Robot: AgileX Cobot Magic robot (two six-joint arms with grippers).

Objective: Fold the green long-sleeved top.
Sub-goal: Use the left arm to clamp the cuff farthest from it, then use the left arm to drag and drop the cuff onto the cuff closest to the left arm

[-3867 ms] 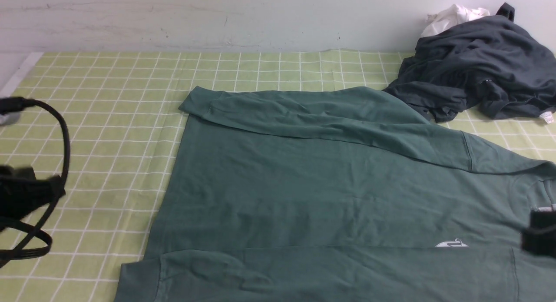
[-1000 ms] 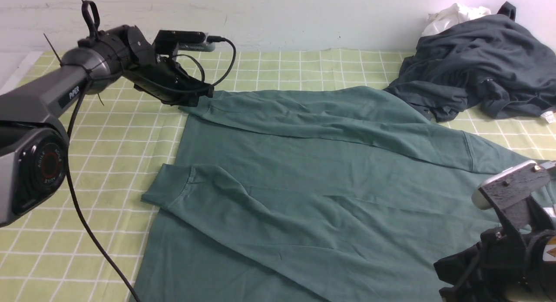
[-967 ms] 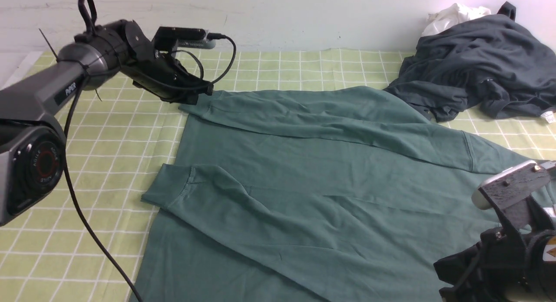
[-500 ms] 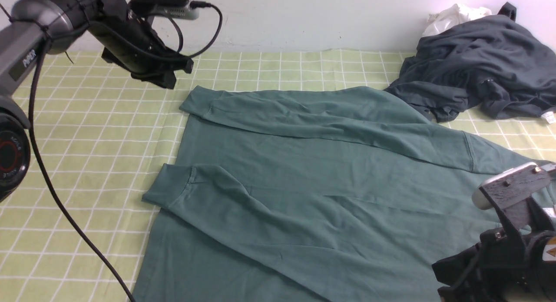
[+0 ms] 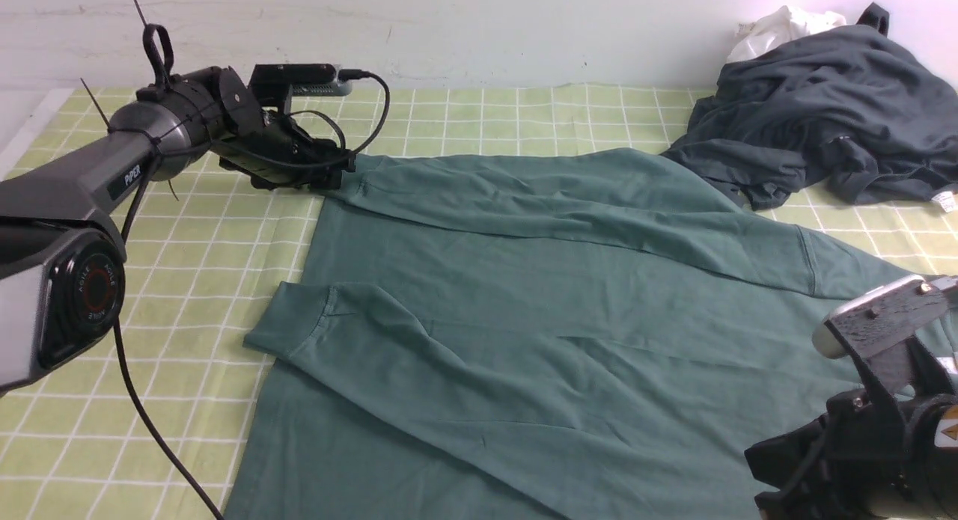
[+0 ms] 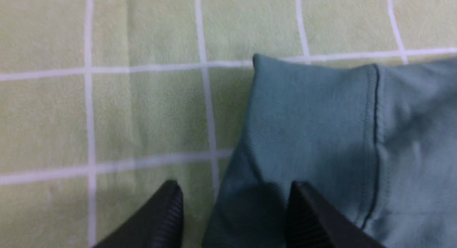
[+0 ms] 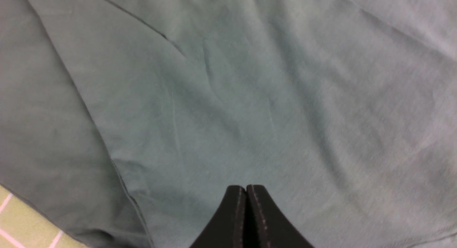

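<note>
The top (image 5: pixel 539 295) lay flat on the checked cloth (image 5: pixel 187 228) that covered the surface. It filled the front view from the centre outward, and the frame cut it off at 4 and 6 o'clock. Bare cloth lay open from 7 round to 11 o'clock, with a narrow strip at 12 before the wall (image 5: pixel 479 26).

At 10 o'clock the left fingers (image 6: pixel 167 212) stood released and parted, straddling the edge of the far cuff (image 6: pixel 307 116), one over cloth and one over the cuff. The right fingers (image 7: pixel 235 212) were clenched on nothing over the top's body at 5 o'clock. In the front view their tips showed.

At 2 o'clock one grey garment (image 5: pixel 816 123) half covered one white cloth (image 5: pixel 778 26). There was one top, with two sleeves (image 5: pixel 584 213) folded across it.
</note>
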